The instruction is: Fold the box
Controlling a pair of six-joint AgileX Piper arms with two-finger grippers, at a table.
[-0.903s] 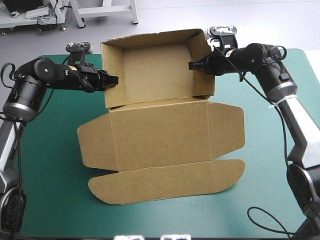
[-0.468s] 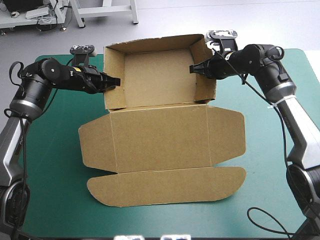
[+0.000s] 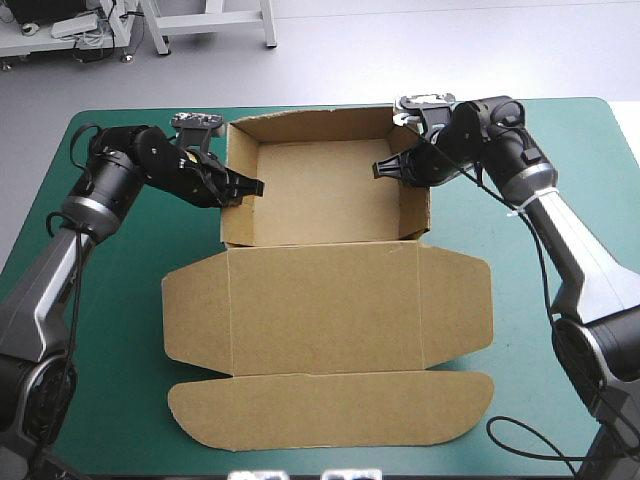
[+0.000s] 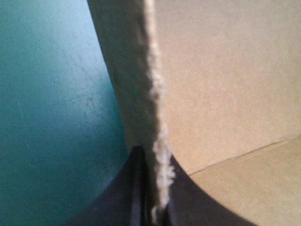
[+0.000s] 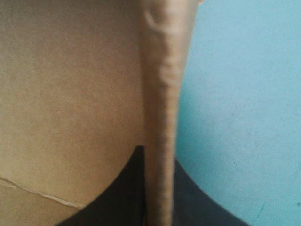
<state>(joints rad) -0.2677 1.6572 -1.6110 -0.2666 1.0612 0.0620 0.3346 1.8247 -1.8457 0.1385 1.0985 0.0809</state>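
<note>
Table (image 3: 100,340) with the teal-green cover carries the brown box (image 3: 325,290) at its middle, somewhat closer to the far edge. The nearer half of the box is the lid (image 3: 325,315). It lies flat on the cover, with its side flaps and its long rounded front flap (image 3: 330,410) spread out. The farther half is the open tray (image 3: 320,185), with its four walls standing.

The left gripper (image 3: 255,187) is clamped on the top edge of the left wall (image 3: 228,215). In the left wrist view the rough board edge runs between the black fingers with no gap. The right gripper (image 3: 380,168) is closed in the same way on the right wall (image 3: 418,215), one finger inside the tray and one outside.

The step in hand seems to be lowering the raised tray onto the table by these two side walls. To do it well, I think both arms should move together and by the same amount, so that the tray does not slide or twist on its way down. The pinch should be firm but not crushing, because the left edge already looks frayed. It is better to guide the walls straight down than to pull them outward, and to let go only when the tray rests on the table.
</note>
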